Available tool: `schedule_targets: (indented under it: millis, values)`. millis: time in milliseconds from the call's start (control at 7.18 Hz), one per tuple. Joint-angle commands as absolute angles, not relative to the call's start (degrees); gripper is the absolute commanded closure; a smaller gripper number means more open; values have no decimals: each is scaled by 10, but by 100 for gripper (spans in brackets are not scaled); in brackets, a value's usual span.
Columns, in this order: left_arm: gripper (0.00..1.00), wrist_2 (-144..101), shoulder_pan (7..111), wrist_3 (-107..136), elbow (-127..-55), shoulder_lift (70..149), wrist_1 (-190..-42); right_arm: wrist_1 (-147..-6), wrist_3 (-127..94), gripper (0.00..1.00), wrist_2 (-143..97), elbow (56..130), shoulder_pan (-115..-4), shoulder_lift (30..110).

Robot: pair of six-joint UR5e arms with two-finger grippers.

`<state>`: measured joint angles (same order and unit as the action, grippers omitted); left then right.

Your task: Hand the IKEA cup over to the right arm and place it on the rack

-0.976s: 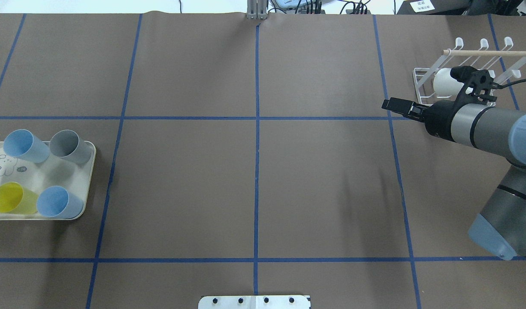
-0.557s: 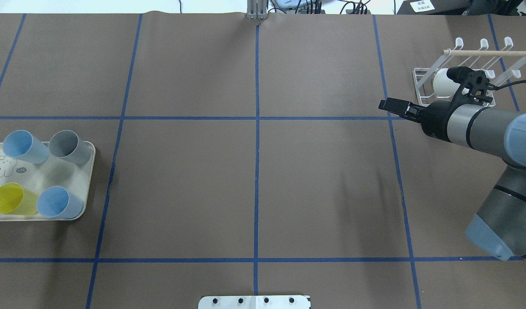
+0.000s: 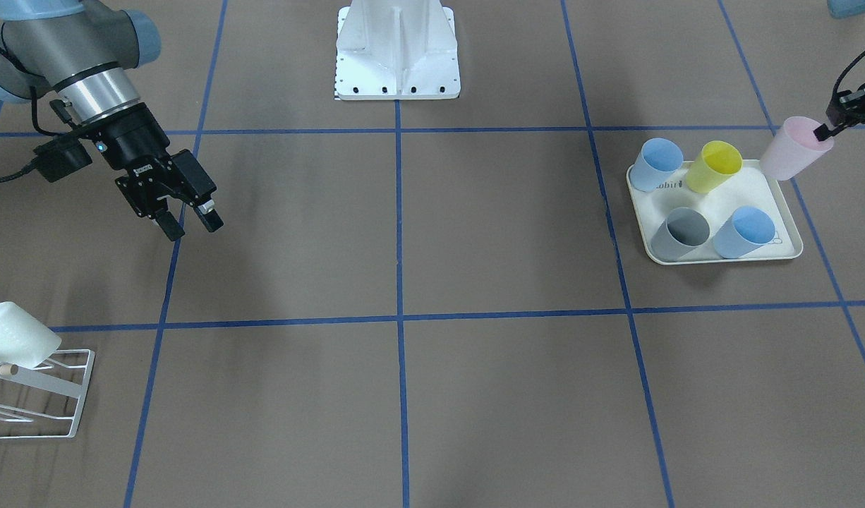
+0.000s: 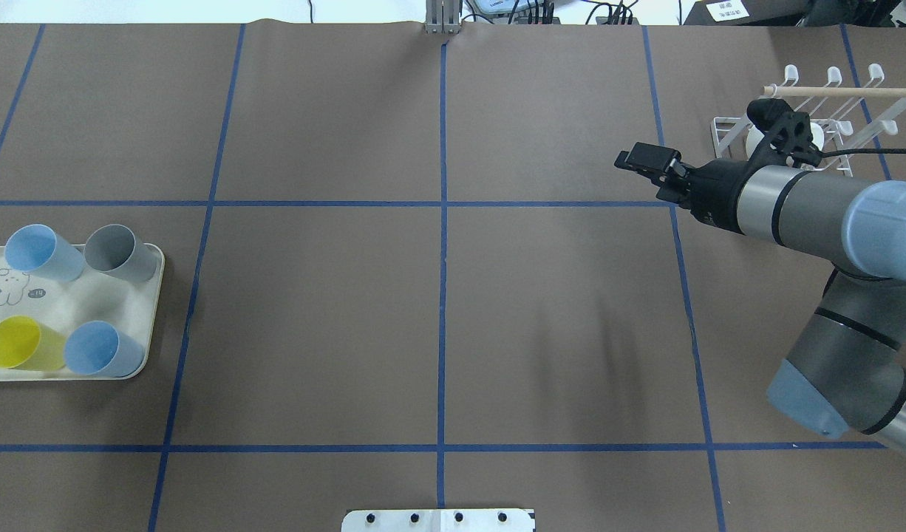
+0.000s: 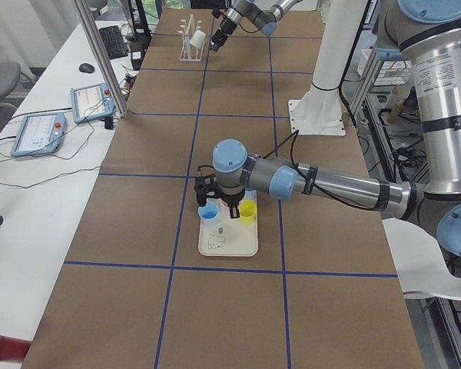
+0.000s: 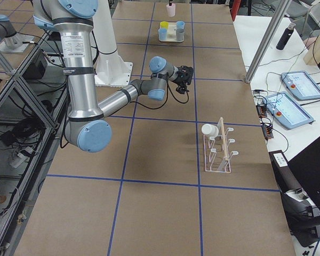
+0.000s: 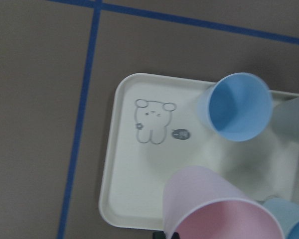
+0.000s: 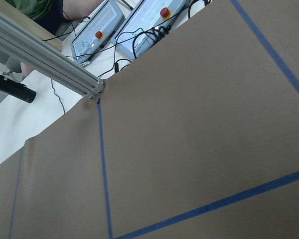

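Note:
My left gripper (image 3: 823, 131) is shut on the rim of a pink cup (image 3: 794, 149) and holds it tilted above the far edge of the cream rabbit-print tray (image 3: 723, 258). The left wrist view shows the pink cup (image 7: 219, 209) above the tray (image 7: 134, 189). My right gripper (image 3: 190, 224) is open and empty above the table; in the overhead view it (image 4: 643, 159) is left of the white wire rack (image 4: 837, 92). A white cup (image 3: 17, 336) lies on the rack (image 3: 48, 386).
The tray (image 4: 154, 292) holds two blue cups (image 4: 43, 253) (image 4: 102, 349), a grey cup (image 4: 120, 253) and a yellow cup (image 4: 23, 343). The robot's white base (image 3: 397, 49) stands at the table's near edge. Blue tape lines grid the brown table.
My right gripper has moved left and farther from the robot, away from the rack. The pink cup's edge at the overhead view's left border has shifted farther up the view.

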<state>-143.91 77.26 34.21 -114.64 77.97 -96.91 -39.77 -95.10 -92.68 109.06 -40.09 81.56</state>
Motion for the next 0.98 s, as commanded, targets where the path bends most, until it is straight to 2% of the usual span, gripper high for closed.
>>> schedule_targets:
  millis: [0,279,557,836]
  values:
    - [100,-1485,772,560,-1149,858,-1072,-396,-1033,0,-973,1098,-391,774]
    - [100,-1484,742,833,-1122,951,-1244,-342,-1049,0,-1023,1099,-392,772]
    - [100,-1419,668,1062,-1123,1069,-1300,-272,-1103,0,-1102,1100,-398,770]
    - [100,-1292,534,1181,-1124,1093,-1420,-197,-1172,0,-1120,1099,-398,766]
